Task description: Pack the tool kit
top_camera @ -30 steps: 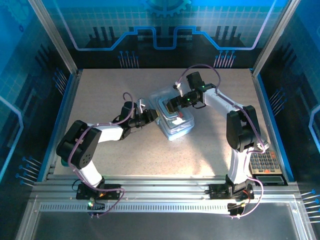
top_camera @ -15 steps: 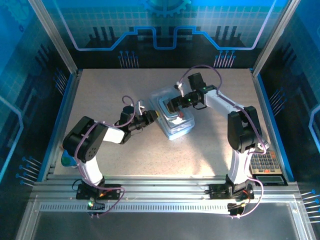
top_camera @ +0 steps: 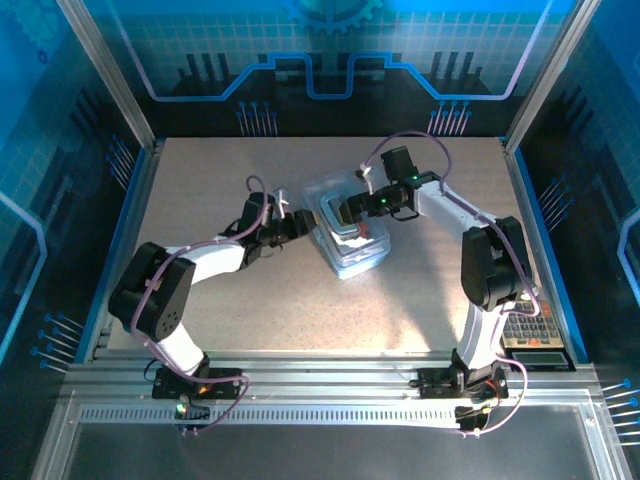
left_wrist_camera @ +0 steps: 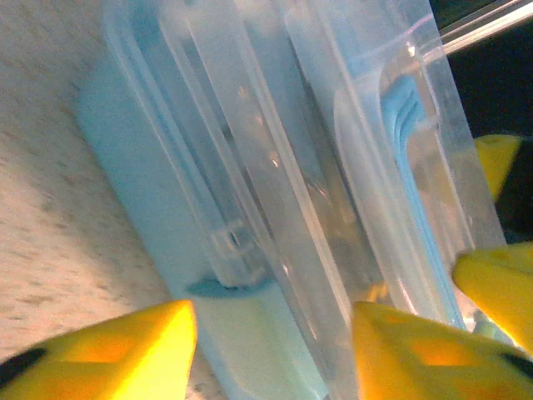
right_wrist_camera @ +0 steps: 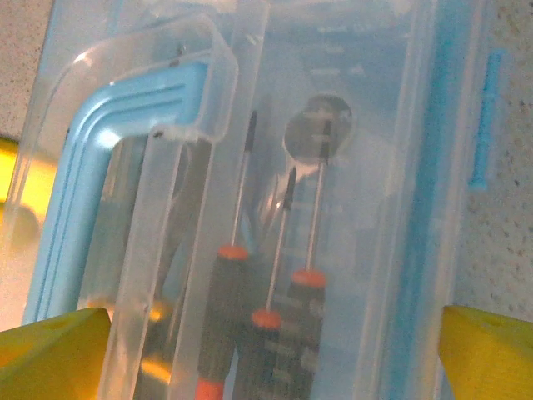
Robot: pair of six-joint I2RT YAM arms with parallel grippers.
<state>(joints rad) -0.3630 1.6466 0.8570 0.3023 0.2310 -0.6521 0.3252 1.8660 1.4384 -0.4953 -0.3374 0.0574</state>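
**Q:** Where is the kit?

**A:** The rectangular translucent light-blue plastic case (top_camera: 352, 255) lies near the middle of the speckled tabletop (top_camera: 230, 170). Three slim red-and-black screwdrivers (right_wrist_camera: 221, 308) show through its clear lid (right_wrist_camera: 358, 167).

**Q:** And your claws?

**A:** My left claw (left_wrist_camera: 275, 342) stands parted astride the case's rim, on the side facing the tabletop's left edge. My right claw (right_wrist_camera: 266, 346) is spread wide above the lid.

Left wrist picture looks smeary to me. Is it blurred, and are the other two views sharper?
Left wrist: yes, soft throughout, with the case and the yellow fingers smeared; right wrist: clearer, the screwdrivers readable through the hazy lid; top external: sharp and evenly lit.
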